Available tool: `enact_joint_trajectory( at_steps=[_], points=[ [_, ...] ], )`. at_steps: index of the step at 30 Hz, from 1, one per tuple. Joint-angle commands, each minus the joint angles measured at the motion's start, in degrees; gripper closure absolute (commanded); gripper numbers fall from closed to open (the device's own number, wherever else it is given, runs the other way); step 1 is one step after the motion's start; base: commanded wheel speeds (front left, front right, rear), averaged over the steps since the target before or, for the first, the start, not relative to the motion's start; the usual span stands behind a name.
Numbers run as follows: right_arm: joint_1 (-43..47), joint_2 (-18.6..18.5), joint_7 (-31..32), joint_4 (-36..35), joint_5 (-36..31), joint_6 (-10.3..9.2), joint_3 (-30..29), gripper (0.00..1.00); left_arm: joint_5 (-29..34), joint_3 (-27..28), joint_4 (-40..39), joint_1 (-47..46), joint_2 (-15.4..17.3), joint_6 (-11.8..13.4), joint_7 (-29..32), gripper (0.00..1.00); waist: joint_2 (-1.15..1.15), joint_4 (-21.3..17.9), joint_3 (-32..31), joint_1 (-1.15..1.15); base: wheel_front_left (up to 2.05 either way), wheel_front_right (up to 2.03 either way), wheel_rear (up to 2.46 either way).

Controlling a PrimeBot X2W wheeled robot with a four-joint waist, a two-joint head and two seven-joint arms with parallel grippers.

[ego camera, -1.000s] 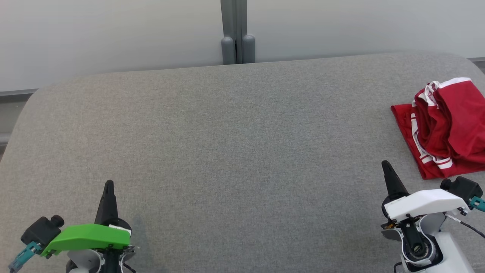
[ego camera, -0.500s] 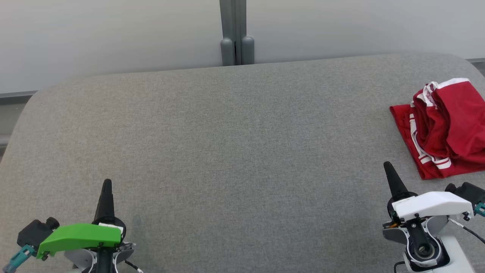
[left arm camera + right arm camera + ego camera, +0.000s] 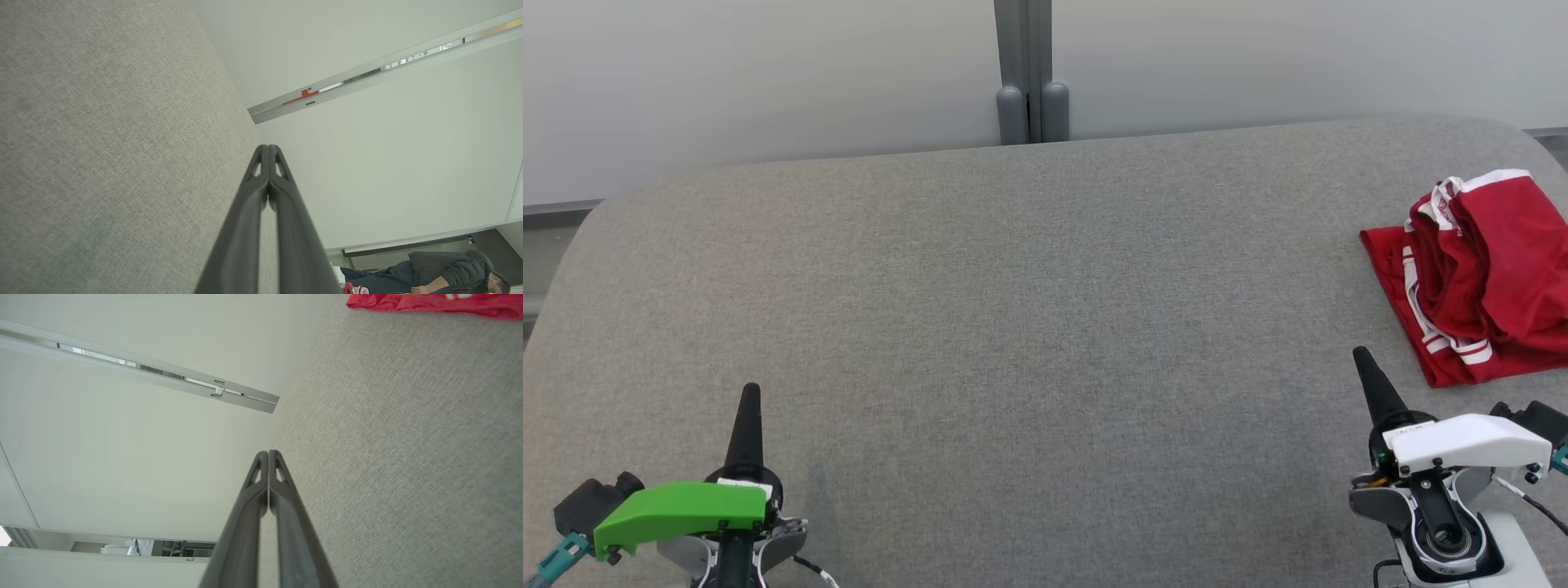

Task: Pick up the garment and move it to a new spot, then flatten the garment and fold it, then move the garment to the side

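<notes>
1. The tabletop [image 3: 1029, 310] is covered in grey cloth, and a wide stretch of it lies between the two arms. I judge this the natural place to spread and fold. The cover is itself a risk: fingers that press down too hard could pinch it along with the garment and drag it up.
2. The garment [image 3: 1478, 278] is red with white stripes. It lies bunched in loose layers at the tabletop's right edge, nearer the far edge than the near one. Its right part runs out of the head view, so I cannot tell how close it lies to the drop. A push or a shallow pinch from the left could slide it off that edge. A grip on the top layer alone would probably let the lower layers trail, twist or fall open on the way.
3. The right gripper [image 3: 1368, 371] hangs over the near right corner. Its fingers are pressed together on nothing, and it is near the garment's near corner but apart from it. It has to spread its fingers before it goes down; if it arrives closed it would only poke or shove the cloth.
4. The left gripper [image 3: 749, 400] hangs over the near left corner, closed and empty, well apart from the garment. If the right arm lifts alone, the cloth will likely hang in a clump and land creased.
</notes>
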Motion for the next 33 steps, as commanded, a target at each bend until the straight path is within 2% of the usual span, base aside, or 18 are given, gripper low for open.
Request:
enact_joint_trajectory(
  at_steps=[1,33],
  points=[
    [0.4,0.0,0.4,-0.8,1.3,0.03,-0.4,1.0,-1.6,0.3,-0.7,-0.3,0.4,-0.1,0.4,1.0,0.0,0.0,0.0,0.0,0.0,0.0,0.0],
    [1.9,1.0,2.9,-2.7,14.6,0.03,-2.4,1.0,-15.4,1.7,-2.0,-0.1,0.5,-0.2,4.3,1.0,0.0,-0.4,-0.7,0.0,0.0,0.0,0.0]
  ],
)
